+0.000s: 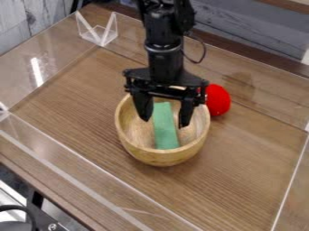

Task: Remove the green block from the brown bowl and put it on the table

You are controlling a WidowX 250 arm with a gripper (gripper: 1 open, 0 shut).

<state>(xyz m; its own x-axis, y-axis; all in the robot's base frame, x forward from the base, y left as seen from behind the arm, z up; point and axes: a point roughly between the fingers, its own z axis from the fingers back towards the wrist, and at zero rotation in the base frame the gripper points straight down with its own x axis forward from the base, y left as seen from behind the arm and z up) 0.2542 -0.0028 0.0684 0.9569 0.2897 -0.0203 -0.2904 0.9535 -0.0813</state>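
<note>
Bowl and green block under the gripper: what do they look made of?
Brown bowl: looks like turned wood, light tan with a matte finish, thick rim and faint grain lines. Green block: flat, uniform mid-green with a dull surface, probably painted wood or foam; the picture cannot settle which.

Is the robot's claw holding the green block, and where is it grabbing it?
No, nothing is held. The end effector hangs open over the green block, fingers either side, while the block lies in the brown bowl.
</note>
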